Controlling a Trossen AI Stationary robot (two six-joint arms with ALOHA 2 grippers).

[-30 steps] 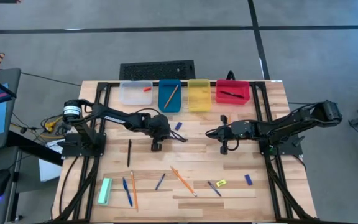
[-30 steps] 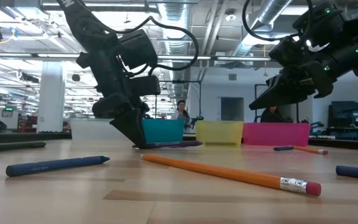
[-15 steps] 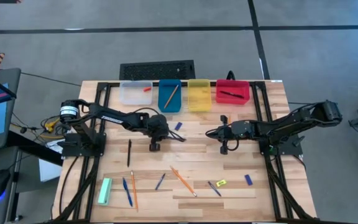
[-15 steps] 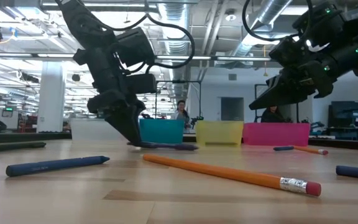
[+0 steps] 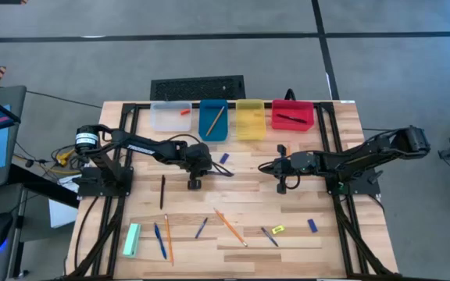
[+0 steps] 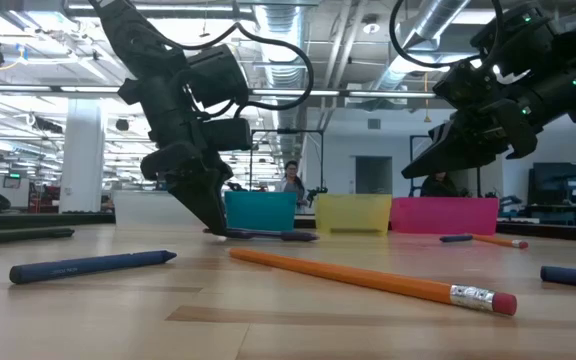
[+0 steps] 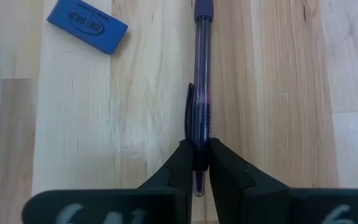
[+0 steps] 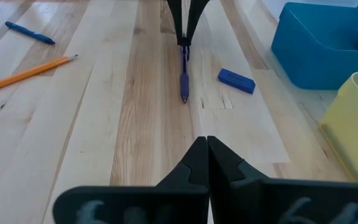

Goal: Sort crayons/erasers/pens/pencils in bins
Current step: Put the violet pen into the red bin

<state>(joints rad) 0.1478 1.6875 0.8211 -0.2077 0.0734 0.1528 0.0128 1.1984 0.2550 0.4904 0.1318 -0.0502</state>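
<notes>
Lying nearest the front edge of the wooden table (image 5: 303, 211), low in the high view, are the unsorted items: a pale green eraser (image 5: 132, 239) at lower left, a blue pen (image 5: 160, 240) and an orange pencil (image 5: 167, 237) just beside it, a short blue stick (image 5: 201, 227), a long orange pencil (image 5: 230, 227) at lower centre, a dark pen (image 5: 269, 236), a small yellow eraser (image 5: 278, 229) and a small blue eraser (image 5: 312, 225) toward lower right. A black pen (image 5: 162, 191) lies a little farther up, left of centre. Mid-table, the left gripper (image 7: 196, 163) is down at the wood, its fingers pinched tight on the end of a dark purple pen (image 7: 201, 93); the rest of the pen lies along the boards, pointing toward the right arm, with a blue eraser (image 7: 87, 25) near it but apart. The right gripper (image 8: 202, 149) hangs above the table right of centre, fingers pressed together and holding nothing. Farthest back, along the upper edge, the four bins stand in a row: the clear bin (image 5: 170, 116) with a small orange-red eraser (image 5: 184, 112), the blue bin (image 5: 213, 119) with an orange pencil (image 5: 216, 119) inside, the yellow bin (image 5: 250, 119), and the red bin (image 5: 292, 115) with a dark pen (image 5: 291, 119) in it.
</notes>
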